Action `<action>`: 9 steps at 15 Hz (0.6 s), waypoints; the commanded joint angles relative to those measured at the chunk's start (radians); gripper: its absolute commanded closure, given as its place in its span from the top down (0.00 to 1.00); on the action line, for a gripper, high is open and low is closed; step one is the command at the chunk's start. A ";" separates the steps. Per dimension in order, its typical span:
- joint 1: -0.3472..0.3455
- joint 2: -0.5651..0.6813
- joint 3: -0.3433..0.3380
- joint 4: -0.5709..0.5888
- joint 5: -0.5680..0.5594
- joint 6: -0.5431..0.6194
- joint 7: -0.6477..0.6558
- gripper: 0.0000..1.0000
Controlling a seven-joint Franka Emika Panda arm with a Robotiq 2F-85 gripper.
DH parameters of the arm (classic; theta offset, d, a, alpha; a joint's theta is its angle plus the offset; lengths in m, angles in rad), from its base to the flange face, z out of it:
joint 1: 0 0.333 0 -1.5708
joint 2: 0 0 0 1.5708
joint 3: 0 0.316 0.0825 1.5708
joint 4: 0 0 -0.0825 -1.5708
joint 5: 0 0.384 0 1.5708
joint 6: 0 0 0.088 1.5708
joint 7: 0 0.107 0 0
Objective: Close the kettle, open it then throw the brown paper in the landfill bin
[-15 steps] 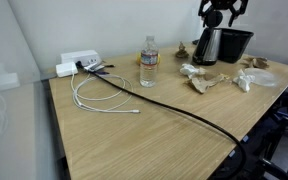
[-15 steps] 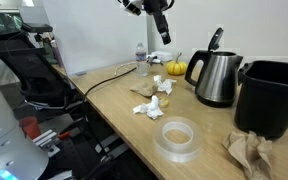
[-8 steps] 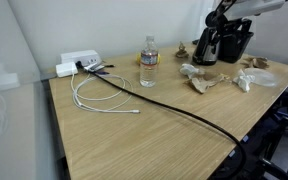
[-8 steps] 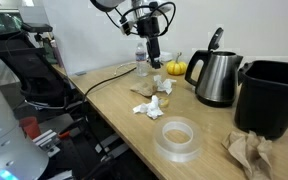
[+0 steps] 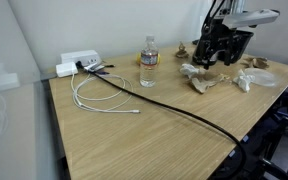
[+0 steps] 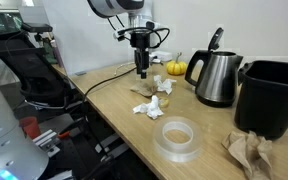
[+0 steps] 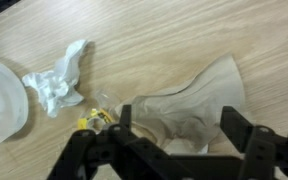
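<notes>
Black-fingered, my claw (image 7: 176, 112) hangs spread wide and empty over a crumpled tan sheet of paper (image 7: 189, 95) on the wooden table (image 7: 184, 30), a crumpled white tissue (image 7: 59, 80) lying near it; beyond, the steel kettle (image 6: 214, 78) stands lid-up beside the black plastic bin (image 6: 274, 95), another brown paper wad (image 6: 249, 152) before it

table (image 5: 134, 140): light wood top
power strip (image 5: 79, 63): white, at 10 o'clock
white cable (image 5: 102, 100): looped, at 9 o'clock
black cable (image 5: 189, 112): runs from the strip toward 4 o'clock
water bottle (image 5: 149, 62): upright, 12 o'clock
kettle (image 6: 212, 78): upright
black bin (image 6: 274, 98): at the kettle's 3 o'clock
tape roll (image 6: 179, 138): flat, at the kettle's 7 o'clock
brown paper (image 6: 249, 152): crumpled, at the bin's 6 o'clock
white scraps (image 6: 152, 105): at the kettle's 9 o'clock
</notes>
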 commanded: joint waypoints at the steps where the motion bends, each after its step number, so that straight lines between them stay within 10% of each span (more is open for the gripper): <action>1: 0.004 0.035 0.011 0.012 0.145 0.000 -0.135 1.00; 9: 0.021 0.140 0.026 0.034 0.301 0.132 -0.203 1.00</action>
